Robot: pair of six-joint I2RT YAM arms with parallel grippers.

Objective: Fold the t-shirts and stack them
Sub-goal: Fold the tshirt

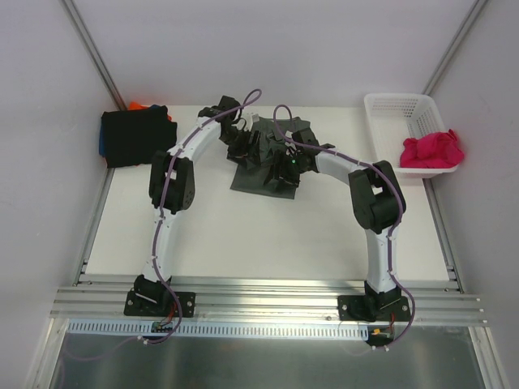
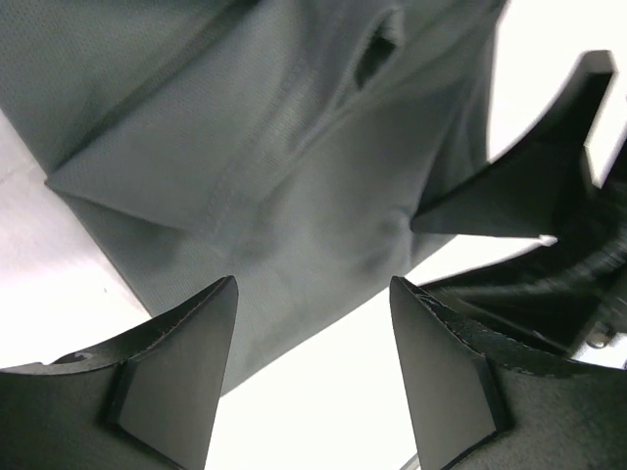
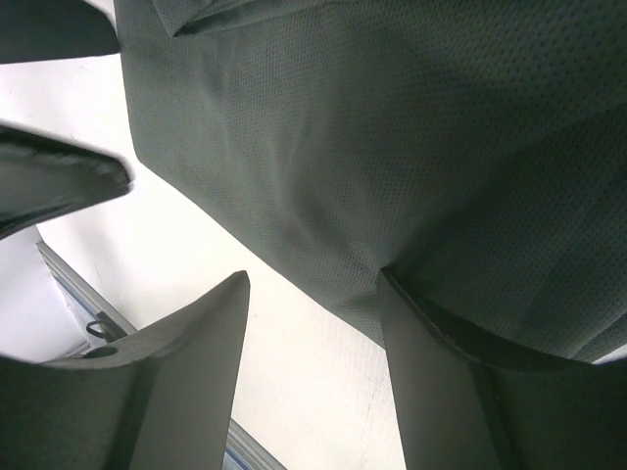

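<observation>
A dark grey t-shirt (image 1: 261,170) lies partly folded on the white table (image 1: 243,235), towards the back centre. My left gripper (image 1: 241,147) hovers over the shirt's left edge. It stands open (image 2: 312,286), with the hem of the grey cloth (image 2: 255,166) and bare table between its fingers. My right gripper (image 1: 285,170) is open over the shirt's near right part (image 3: 312,279). Its right fingertip (image 3: 392,289) meets the edge of the grey cloth (image 3: 392,137). Neither gripper holds anything. A magenta-pink t-shirt (image 1: 431,151) lies crumpled in the basket.
A stack of folded shirts (image 1: 134,136) sits at the back left, black on top with orange and blue edges showing. The white lattice basket (image 1: 397,111) stands at the back right. My right gripper's body (image 2: 549,196) shows close by in the left wrist view.
</observation>
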